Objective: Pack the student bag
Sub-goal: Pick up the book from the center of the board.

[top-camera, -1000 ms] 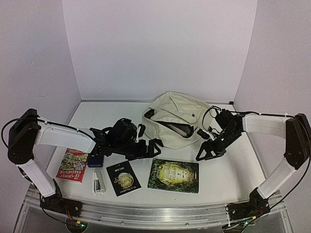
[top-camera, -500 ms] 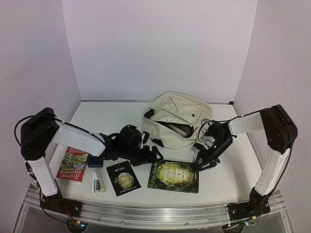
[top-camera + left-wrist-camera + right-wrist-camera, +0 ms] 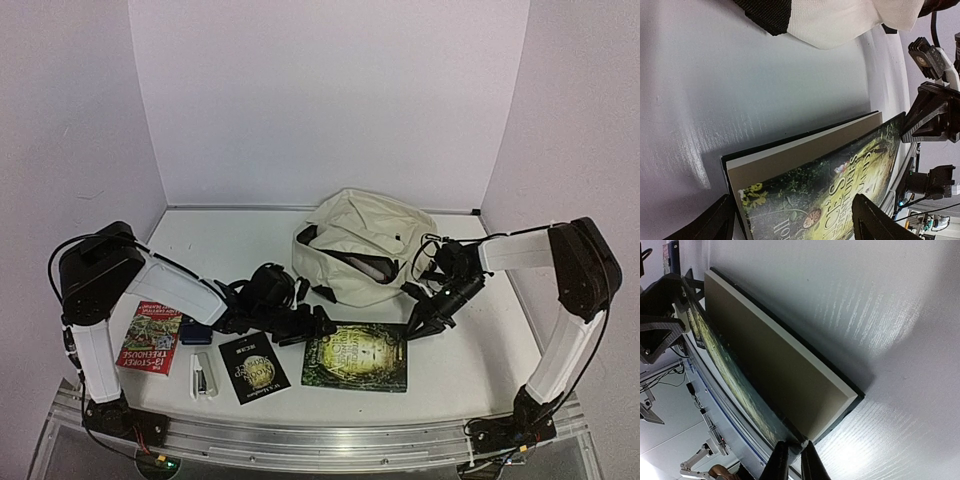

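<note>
The student bag point(image 3: 360, 245) lies at the back centre, cream with its black zipper mouth open toward the front; its lower edge shows in the left wrist view point(image 3: 840, 20). A green-covered book point(image 3: 358, 357) lies in front of it. My right gripper point(image 3: 421, 327) is shut on the cover's far right corner point(image 3: 792, 460), and the cover stands lifted off the beige pages point(image 3: 770, 355). My left gripper point(image 3: 315, 325) is open at the book's far left corner, its fingers either side of the cover point(image 3: 795, 222).
On the left lie a red paperback point(image 3: 150, 338), a small blue item point(image 3: 195, 332), a white stapler point(image 3: 203, 375) and a black booklet point(image 3: 253, 367). A metal rail point(image 3: 320, 445) runs along the front edge. Walls close in on three sides.
My right gripper came down from beside the bag to the book's corner and shut on the cover, raising it. My left gripper came down to the book's left corner.
</note>
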Controlling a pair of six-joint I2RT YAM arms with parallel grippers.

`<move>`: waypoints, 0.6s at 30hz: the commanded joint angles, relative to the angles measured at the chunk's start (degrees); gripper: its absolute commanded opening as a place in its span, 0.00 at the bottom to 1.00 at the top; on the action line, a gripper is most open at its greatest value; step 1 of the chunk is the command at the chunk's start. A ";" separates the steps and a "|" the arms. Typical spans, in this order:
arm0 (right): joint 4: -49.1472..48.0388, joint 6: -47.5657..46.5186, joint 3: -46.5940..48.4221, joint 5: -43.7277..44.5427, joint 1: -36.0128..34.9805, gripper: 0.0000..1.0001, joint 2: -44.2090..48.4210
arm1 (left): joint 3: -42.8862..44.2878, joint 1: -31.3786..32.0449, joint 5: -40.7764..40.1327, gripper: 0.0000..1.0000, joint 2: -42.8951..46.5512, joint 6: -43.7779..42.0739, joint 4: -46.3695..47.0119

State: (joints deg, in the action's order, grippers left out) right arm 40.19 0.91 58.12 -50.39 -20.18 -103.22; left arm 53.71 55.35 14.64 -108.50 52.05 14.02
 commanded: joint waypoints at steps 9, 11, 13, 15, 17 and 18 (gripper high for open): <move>-7.96 1.72 1.84 -11.11 -1.00 0.17 1.77 | -0.84 0.81 3.20 0.80 -0.73 1.47 10.79; -7.89 1.71 2.00 -11.07 -0.98 0.07 1.97 | -1.85 0.77 2.89 0.82 0.22 1.55 11.83; -7.79 1.63 2.37 -11.12 -0.88 0.01 2.67 | -3.78 0.35 3.00 0.86 2.01 1.53 14.03; -7.72 1.45 2.98 -11.21 -0.69 0.00 3.42 | -6.25 -0.41 3.56 0.93 4.18 1.24 16.02; -7.76 1.81 3.81 -11.46 -0.62 0.00 4.63 | -8.36 -0.82 3.53 0.98 7.05 -0.07 16.67; -7.78 2.27 4.21 -12.23 -0.60 0.00 5.11 | -8.85 -0.83 3.39 0.99 8.42 -0.70 15.91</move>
State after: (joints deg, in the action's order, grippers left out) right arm 34.42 2.23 59.35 -63.27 -20.60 -101.72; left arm 47.41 55.06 16.53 -106.74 52.91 24.94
